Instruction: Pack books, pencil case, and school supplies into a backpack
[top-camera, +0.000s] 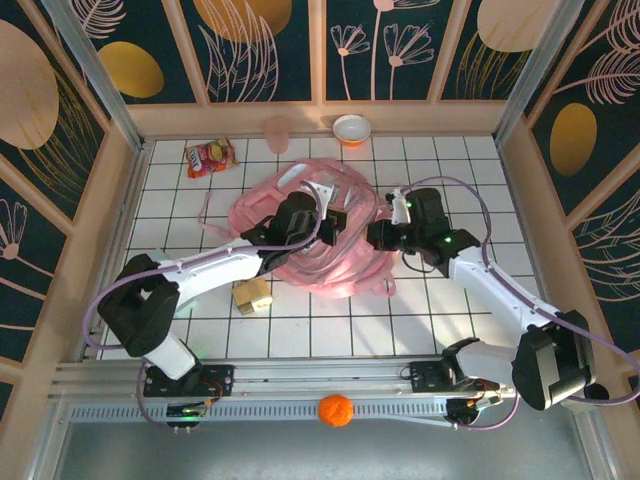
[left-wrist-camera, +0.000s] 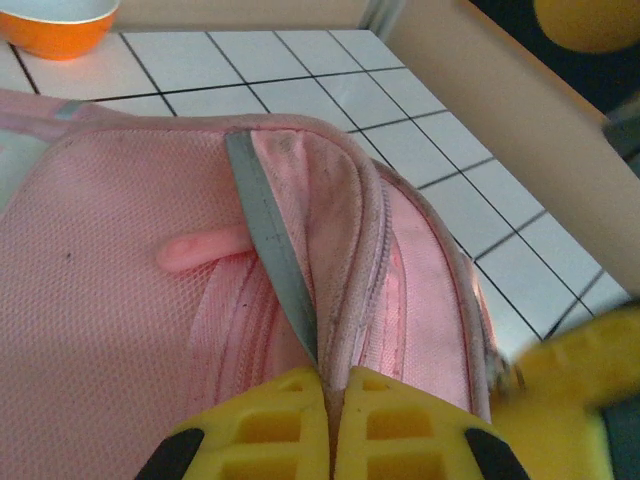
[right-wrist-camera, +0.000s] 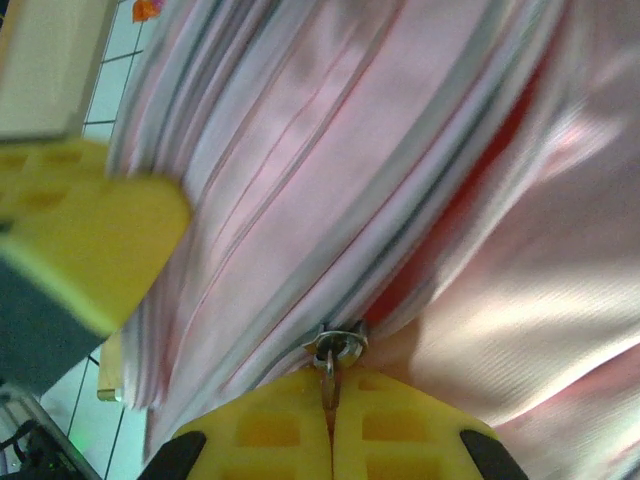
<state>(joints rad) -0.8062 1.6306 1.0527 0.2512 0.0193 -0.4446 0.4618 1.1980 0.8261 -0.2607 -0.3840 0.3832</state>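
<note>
The pink backpack (top-camera: 310, 250) lies slumped in the middle of the tiled table. My left gripper (left-wrist-camera: 335, 385) is shut on a fold of the backpack's rim (left-wrist-camera: 345, 250), beside a grey trim strip (left-wrist-camera: 268, 250). My right gripper (right-wrist-camera: 333, 390) is shut on the metal zip pull (right-wrist-camera: 338, 348) of the backpack (right-wrist-camera: 380, 150). From above, the left gripper (top-camera: 325, 225) and right gripper (top-camera: 378, 237) stand close together over the bag. Tan and yellow school supplies blocks (top-camera: 253, 295) sit on the tiles near its left front. A whitish oblong (top-camera: 290, 176) lies at its far side, perhaps the pencil case. The books are out of view.
A red-and-yellow snack packet (top-camera: 211, 157) lies at the back left. A pink cup (top-camera: 277, 133) and an orange-and-white bowl (top-camera: 351, 129) stand by the back wall. An orange ball (top-camera: 336, 410) rests on the front rail. Wooden walls ring the table.
</note>
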